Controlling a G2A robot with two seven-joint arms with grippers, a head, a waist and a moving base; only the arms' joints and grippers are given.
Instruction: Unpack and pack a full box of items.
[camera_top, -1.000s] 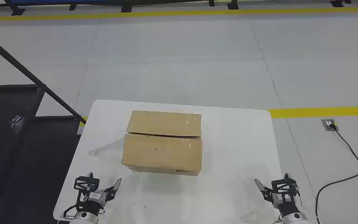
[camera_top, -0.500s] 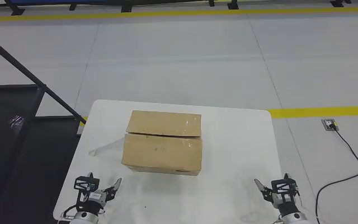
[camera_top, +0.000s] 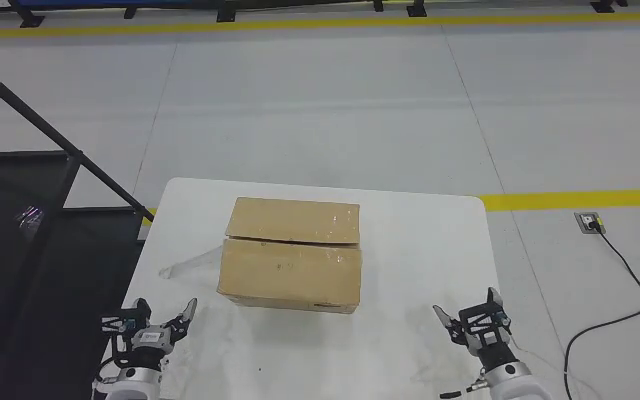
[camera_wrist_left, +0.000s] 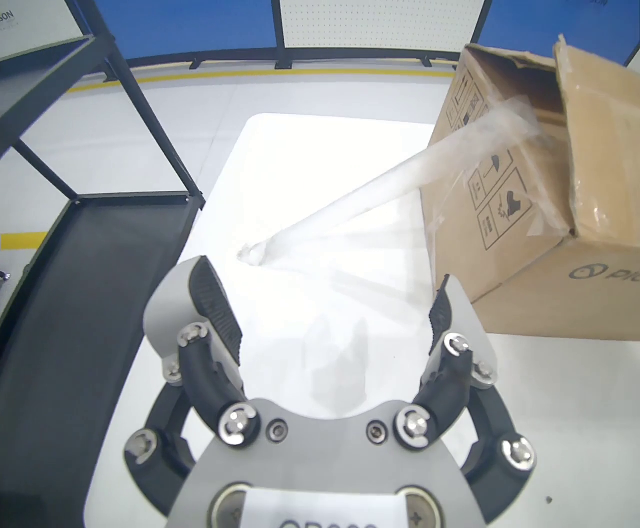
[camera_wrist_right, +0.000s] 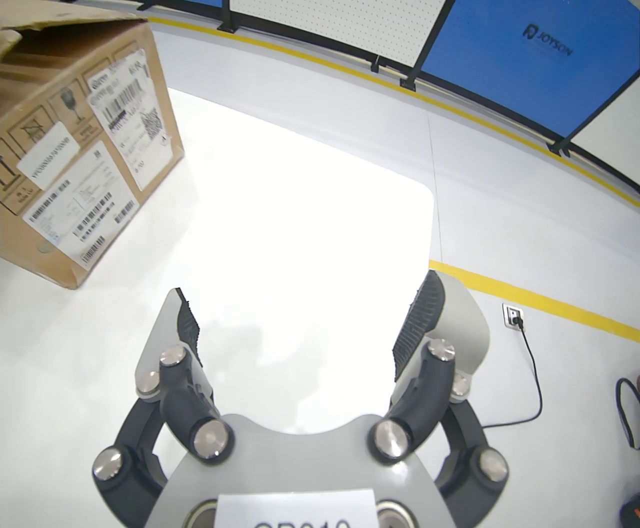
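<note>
Tabletop holds one box; two end effectors gape.

The box seems partly open, its contents hidden.

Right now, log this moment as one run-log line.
box: on table, flaps ajar | tape strip: trailing off box onto table | left gripper: open, empty | right gripper: open, empty
</note>
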